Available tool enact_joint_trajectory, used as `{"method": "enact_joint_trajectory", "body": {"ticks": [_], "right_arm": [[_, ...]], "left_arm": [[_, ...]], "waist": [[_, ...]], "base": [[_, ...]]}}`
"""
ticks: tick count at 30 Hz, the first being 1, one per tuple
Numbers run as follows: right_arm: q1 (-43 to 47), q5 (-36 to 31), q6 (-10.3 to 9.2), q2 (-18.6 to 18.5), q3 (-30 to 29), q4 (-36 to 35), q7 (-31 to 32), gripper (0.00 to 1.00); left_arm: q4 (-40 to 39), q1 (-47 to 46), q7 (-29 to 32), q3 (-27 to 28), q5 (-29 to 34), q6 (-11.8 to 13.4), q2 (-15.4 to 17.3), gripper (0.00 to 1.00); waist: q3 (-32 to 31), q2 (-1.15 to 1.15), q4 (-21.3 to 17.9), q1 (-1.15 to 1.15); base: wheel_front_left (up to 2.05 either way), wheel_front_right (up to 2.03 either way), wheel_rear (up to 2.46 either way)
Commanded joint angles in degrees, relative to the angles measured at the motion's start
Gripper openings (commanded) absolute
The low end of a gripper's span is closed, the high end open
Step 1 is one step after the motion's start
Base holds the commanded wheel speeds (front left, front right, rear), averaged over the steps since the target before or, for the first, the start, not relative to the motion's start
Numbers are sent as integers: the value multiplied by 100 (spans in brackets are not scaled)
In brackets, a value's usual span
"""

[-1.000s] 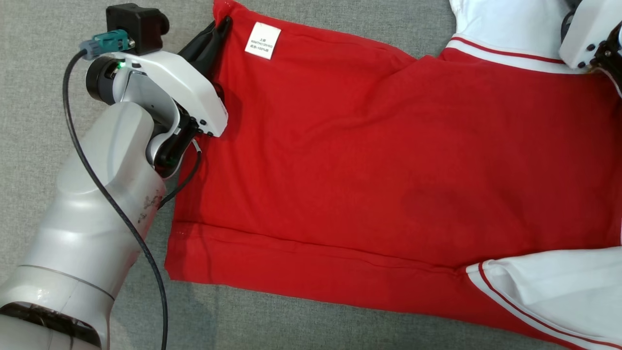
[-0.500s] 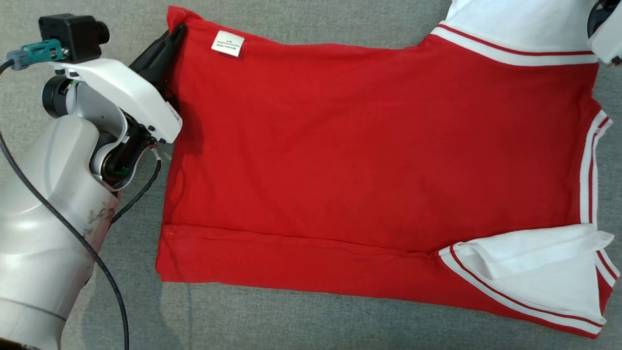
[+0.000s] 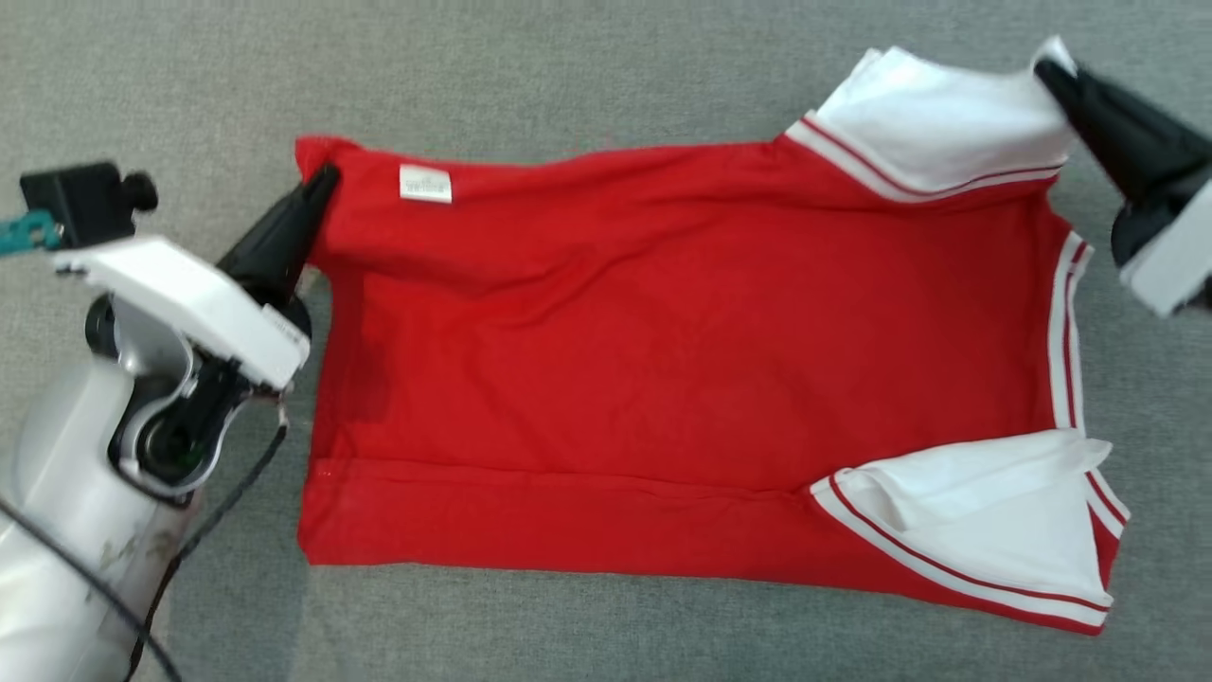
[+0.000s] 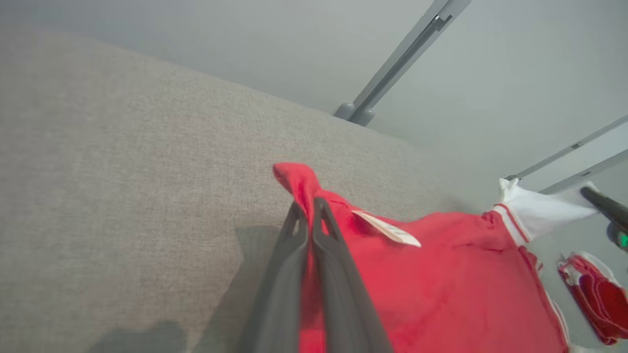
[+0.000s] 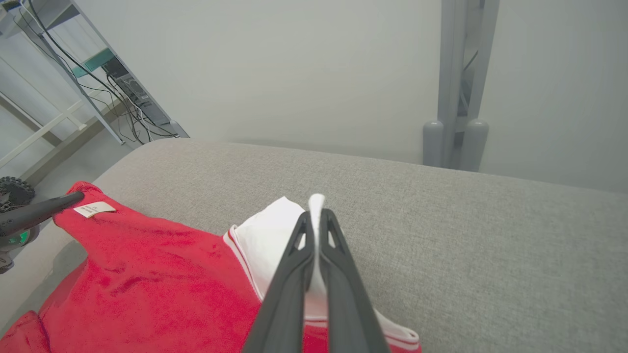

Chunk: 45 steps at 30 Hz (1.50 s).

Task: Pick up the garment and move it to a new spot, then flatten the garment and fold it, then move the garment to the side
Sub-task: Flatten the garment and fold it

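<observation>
The left forearm (image 3: 57,530), at eight o'clock in the head view, is glossy pale grey with dark scuffs. Its wrist housing (image 3: 180,298) is white and topped by a black camera box (image 3: 80,199) with a teal plug (image 3: 24,234). A thin black cable (image 3: 227,502) runs beside it. The left gripper (image 3: 327,175) and, at two o'clock, the right gripper (image 3: 1046,68) have matte black, tapering, slotted fingers.

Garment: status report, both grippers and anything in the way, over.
Left gripper shut on garment, red corner. Right gripper shut on far white sleeve. Garment spread on grey cushion, near sleeve folded over. No obstacle seen.
</observation>
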Motion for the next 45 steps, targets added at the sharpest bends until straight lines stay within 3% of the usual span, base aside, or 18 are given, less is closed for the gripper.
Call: {"method": "enact_joint_trajectory", "body": {"ticks": [1, 6, 12, 14, 20, 21, 22, 23, 28, 33, 35, 39, 41, 45], "right_arm": [[334, 131, 1, -162, -11, -233, -80, 0], [1436, 451, 1, -587, -229, -1045, -401, 0], [2780, 726, 1, -809, -537, -1611, -884, 0], [3357, 701, 1, -756, -654, -1705, -1107, 0], [3875, 535, 1, -371, -805, -1552, -1238, 0], [3931, 486, 1, -241, -835, -1493, -1241, 2], [3962, 428, 2, -138, -883, -1463, -1261, 69], [3991, 377, 1, -43, -953, -1418, -1296, 100], [4168, -170, 1, 488, -1637, -1071, -1577, 100], [4398, -1099, 1, 1361, -2931, -955, -1685, 100], [4509, -1826, 1, 1920, -3748, -1034, -1686, 100], [4610, -2817, 1, 2604, -4526, -1163, -1677, 100], [4594, -3154, 1, 2869, -4715, -1251, -1612, 100], [4602, -3923, 1, 3153, -4944, -1398, -1469, 100]], "left_arm": [[-252, 287, 39, 112, -207, 25, 111, 0], [-1294, 1374, 25, 511, -841, 195, 461, 0], [-2225, 2546, -184, 976, -1414, 468, 728, 0], [-2422, 2921, -194, 1016, -1528, 584, 752, 0], [-2288, 3135, -169, 941, -1620, 759, 653, 0], [-2209, 3151, -190, 939, -1606, 779, 643, 27], [-2149, 3153, -230, 947, -1600, 807, 606, 71], [-2098, 3145, -287, 961, -1573, 823, 566, 100], [-1940, 3140, -822, 1114, -1333, 930, 404, 100], [-2026, 3150, -1690, 1269, -688, 1275, 300, 100], [-2175, 3028, -1986, 1370, 37, 1652, 269, 100], [-2523, 2900, -2073, 1527, 1197, 2097, 136, 100], [-2754, 2842, -2073, 1634, 1812, 2159, 22, 100], [-2905, 2831, -2077, 1744, 2786, 2040, -118, 100]], "waist": [[-110, 0, -103, 0], [-246, 0, -260, 0], [-334, 0, -391, 0], [-345, 0, -424, 0], [-317, 0, -486, 0], [-317, 0, -495, 0], [-321, 0, -507, 0], [-328, 0, -518, 0], [-409, 0, -565, 0], [-538, 0, -577, 0], [-616, 0, -543, 0], [-726, 0, -500, 0], [-771, 0, -460, 0], [-850, 0, -421, 0]], "base": [[0, 0, 0], [0, 0, 0], [0, 0, 0], [0, 0, 0], [0, 0, 0], [0, 0, 0], [0, 0, 0], [0, 0, 0], [0, 0, 0], [0, 0, 0], [0, 0, 0], [0, 0, 0], [0, 0, 0], [0, 0, 0]]}}
